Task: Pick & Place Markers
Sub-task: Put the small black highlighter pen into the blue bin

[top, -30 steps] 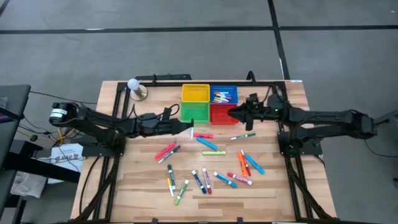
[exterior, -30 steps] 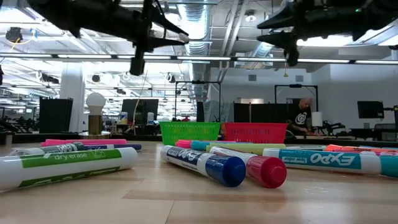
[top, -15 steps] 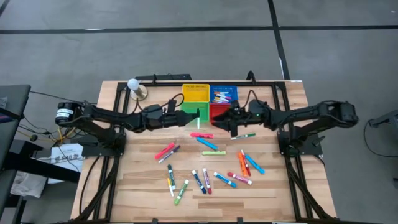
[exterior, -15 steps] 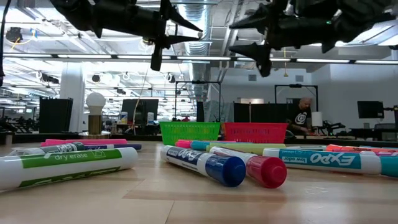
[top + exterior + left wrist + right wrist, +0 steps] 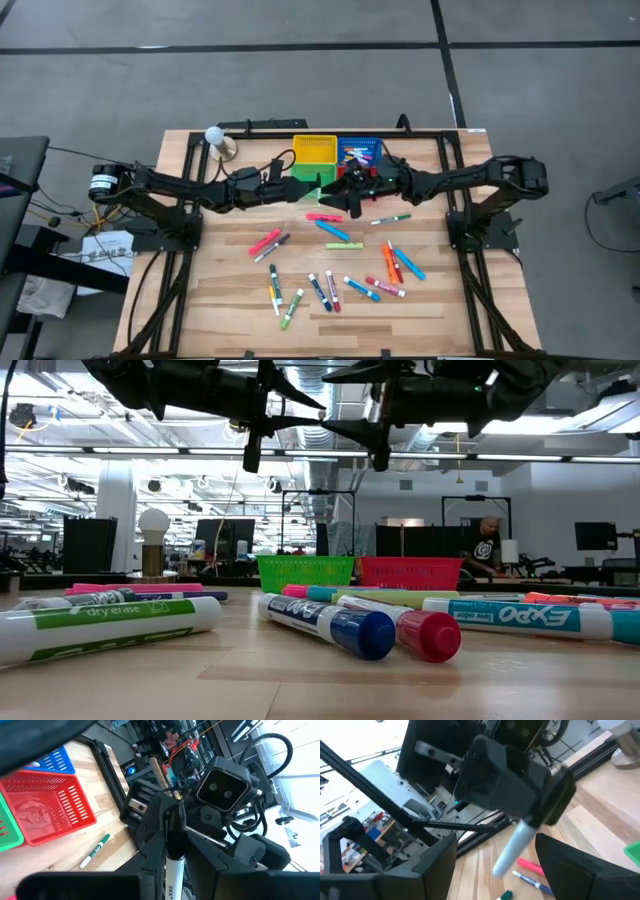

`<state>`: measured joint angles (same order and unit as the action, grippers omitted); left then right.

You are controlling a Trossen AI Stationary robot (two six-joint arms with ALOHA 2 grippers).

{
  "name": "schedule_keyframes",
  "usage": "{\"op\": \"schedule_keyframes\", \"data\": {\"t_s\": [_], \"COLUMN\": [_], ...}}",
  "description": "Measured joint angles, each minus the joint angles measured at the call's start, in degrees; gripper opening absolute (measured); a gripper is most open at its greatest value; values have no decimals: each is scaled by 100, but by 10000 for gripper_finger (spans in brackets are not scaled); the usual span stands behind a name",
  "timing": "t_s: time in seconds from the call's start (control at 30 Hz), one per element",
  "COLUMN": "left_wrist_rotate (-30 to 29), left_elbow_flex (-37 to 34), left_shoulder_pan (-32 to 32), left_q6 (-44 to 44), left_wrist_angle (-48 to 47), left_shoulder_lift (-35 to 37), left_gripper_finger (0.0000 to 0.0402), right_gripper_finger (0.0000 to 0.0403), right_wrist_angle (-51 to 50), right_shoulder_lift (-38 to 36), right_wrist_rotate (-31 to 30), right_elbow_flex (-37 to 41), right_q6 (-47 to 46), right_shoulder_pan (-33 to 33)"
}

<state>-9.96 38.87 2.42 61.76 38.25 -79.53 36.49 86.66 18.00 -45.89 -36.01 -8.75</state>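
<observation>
Wooden slatted table, black-framed: carries the scattered markers and four small square mesh baskets at its far edge.

Baskets: yellow mesh basket and blue mesh basket in the back row; green mesh basket and red mesh basket in front of them. Blue basket holds several markers; the others are empty.

Left hand: raised above the table at the green basket's front, fingers closed on a white-barrelled marker that hangs upright between them. In the right wrist view the same marker points down and tilted from the left hand.

Right hand: raised just beside the left hand, over the front of the red basket; fingers spread wide apart, holding nothing. The two hands face each other, close but apart.

Loose markers on the table: pink marker near the hands; green-capped white marker to its right; light blue marker; pink and purple pair on the left; orange and blue group on the right; further mixed ones along the near side.

White globe lamp on a metal base: far left corner of the table.
</observation>
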Motion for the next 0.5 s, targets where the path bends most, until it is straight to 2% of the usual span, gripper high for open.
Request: {"op": "schedule_keyframes", "data": {"t_s": [0.33, 0.5], "left_wrist_rotate": [-54, -56], "left_elbow_flex": [0, 0], "left_shoulder_pan": [0, 0], "left_q6": [0, -2], "left_wrist_angle": [16, 23], "left_shoulder_lift": [2, 2], "left_gripper_finger": [66, 66], "right_gripper_finger": [260, 236], "right_wrist_angle": [-40, -105], "right_shoulder_lift": [441, 453], "right_wrist_rotate": [4, 25], "right_elbow_flex": [-408, -443], "right_q6": [-4, -23], "right_shoulder_pan": [0, -38]}}
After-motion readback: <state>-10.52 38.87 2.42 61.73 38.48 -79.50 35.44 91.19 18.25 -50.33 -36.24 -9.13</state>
